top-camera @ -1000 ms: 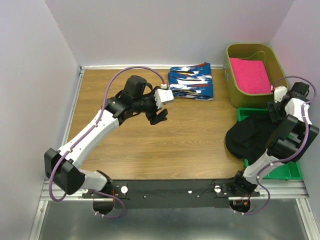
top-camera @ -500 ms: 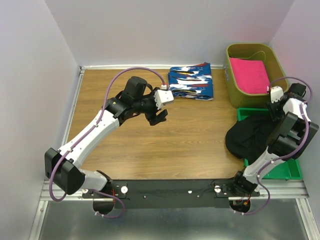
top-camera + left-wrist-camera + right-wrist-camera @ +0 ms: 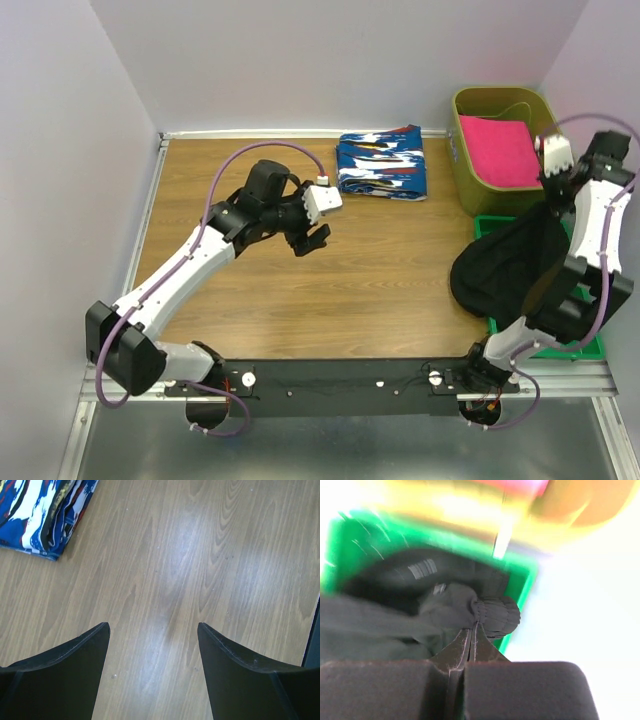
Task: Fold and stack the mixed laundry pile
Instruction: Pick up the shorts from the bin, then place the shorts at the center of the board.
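The left jaws stand spread wide and empty over bare wood of the counter (image 3: 380, 280). Behind them, near the far edge and well apart from them, the blue cloth (image 3: 382, 165) lies folded flat. On the right, the right jaws are pressed together on a bunched fold of the black garment (image 3: 505, 270). It hangs stretched upward over the green bin (image 3: 565, 345), near the olive basket (image 3: 461, 170) holding a pink cloth (image 3: 500, 150).

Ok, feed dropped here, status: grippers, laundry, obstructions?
Left gripper open, empty, above wooden table. Right gripper shut on plain black soft garment, rest draped over green plastic bin. Blue blotched cloth folded at far edge. No obstruction seen.
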Robot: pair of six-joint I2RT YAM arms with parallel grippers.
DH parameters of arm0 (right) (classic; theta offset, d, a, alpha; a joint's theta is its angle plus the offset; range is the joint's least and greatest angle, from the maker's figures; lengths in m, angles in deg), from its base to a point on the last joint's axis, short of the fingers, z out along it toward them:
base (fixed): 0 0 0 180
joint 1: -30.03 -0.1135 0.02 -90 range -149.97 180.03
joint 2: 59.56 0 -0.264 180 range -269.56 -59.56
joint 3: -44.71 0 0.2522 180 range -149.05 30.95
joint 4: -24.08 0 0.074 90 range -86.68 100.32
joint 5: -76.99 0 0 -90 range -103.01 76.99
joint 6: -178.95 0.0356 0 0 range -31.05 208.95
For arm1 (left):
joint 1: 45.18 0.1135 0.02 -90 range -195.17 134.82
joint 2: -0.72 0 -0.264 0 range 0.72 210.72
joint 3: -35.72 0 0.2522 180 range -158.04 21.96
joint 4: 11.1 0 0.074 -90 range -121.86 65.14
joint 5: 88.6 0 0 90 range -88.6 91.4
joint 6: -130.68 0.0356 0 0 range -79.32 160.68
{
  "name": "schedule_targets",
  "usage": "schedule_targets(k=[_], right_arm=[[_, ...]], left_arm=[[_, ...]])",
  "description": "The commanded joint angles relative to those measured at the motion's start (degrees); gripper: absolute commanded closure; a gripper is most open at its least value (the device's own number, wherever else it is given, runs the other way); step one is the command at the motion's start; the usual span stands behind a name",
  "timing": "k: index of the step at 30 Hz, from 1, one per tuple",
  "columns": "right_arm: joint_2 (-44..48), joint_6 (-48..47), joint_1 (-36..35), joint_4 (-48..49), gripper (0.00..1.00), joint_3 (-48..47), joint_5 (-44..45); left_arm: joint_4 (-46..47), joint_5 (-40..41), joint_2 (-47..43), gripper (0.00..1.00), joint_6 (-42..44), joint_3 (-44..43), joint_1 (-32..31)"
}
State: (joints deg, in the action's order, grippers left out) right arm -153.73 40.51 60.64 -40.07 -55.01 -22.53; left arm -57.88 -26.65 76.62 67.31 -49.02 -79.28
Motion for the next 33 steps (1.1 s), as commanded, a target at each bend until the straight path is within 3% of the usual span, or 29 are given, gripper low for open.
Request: schedule_targets(k=[1, 3, 4, 7, 11, 15, 17, 21, 22, 24, 28, 29, 31, 32, 33], right_arm=[[8.65, 6.59, -8.18, -12.71, 0.99, -15.86, -14.63], [9.62, 11.78, -14.68, -13.94, 0.99, -20.28, -17.81], [9.53, 15.8, -16.96, -13.94, 0.99, -24.66, -18.77], [6.38, 24.58, -27.59, -12.63, 0.99, -32.67, -21.07], [-2.84, 32.51, -42.26, -11.49, 0.99, -53.2, -21.77], [-6.99, 38.5, -49.93, -3.17, 0.99, -62.21, -21.33], [-5.24, 44.27, -50.47, 2.02, 0.99, -61.8, -22.21], [6.42, 45.02, -50.47, 15.45, 0.99, -48.39, -14.68], [9.33, 44.24, -50.47, 17.85, 0.99, -38.08, -12.04], [17.86, 40.46, -50.39, 22.59, 0.99, -29.14, -4.39], [28.5, 35.62, -50.3, 21.39, 0.99, -7.08, 3.18], [29.82, 33.0, -50.3, 21.04, 0.89, 3.67, 6.24], [32.55, 29.74, -50.12, 20.24, 0.68, 14.61, 11.16], [32.73, 26.33, -48.3, 19.98, 0.36, 23.2, 12.41], [32.65, 23.77, -46.62, 17.02, 0.25, 26.77, 10.24]], left_arm=[[2.6, -1.64, -4.35, 0.2, -3.41, 2.25, 7.44], [4.09, -6.29, -5.32, 0.2, -5.0, 2.6, 12.55], [4.45, -7.88, -5.41, 0.2, -5.71, 2.43, 18.23], [4.63, -12.45, -4.97, 0.2, -7.3, 1.46, 25.21], [2.96, -15.18, -4.27, 0.2, -7.65, 0.06, 32.86], [2.16, -16.59, -4.97, 0.2, -8.0, -1.44, 39.18], [1.9, -17.38, -5.15, 0.2, -8.0, -2.05, 41.13], [1.9, -18.0, -5.5, 0.2, -7.47, -3.72, 44.3], [2.34, -18.09, -5.41, 0.2, -7.73, -4.07, 45.17], [3.3, -18.53, -4.89, 0.2, -7.82, -4.17, 45.53], [2.96, -19.67, -3.04, 0.2, -5.55, -3.91, 45.62], [2.87, -19.67, -2.69, 0.2, -4.93, -3.64, 45.53], [1.99, -19.32, -1.37, 0.2, -1.86, -2.59, 45.45], [1.47, -18.28, -0.67, 0.2, -0.46, -2.32, 45.27], [-0.8, -17.39, 0.99, 0.2, 3.39, -1.97, 44.14]])
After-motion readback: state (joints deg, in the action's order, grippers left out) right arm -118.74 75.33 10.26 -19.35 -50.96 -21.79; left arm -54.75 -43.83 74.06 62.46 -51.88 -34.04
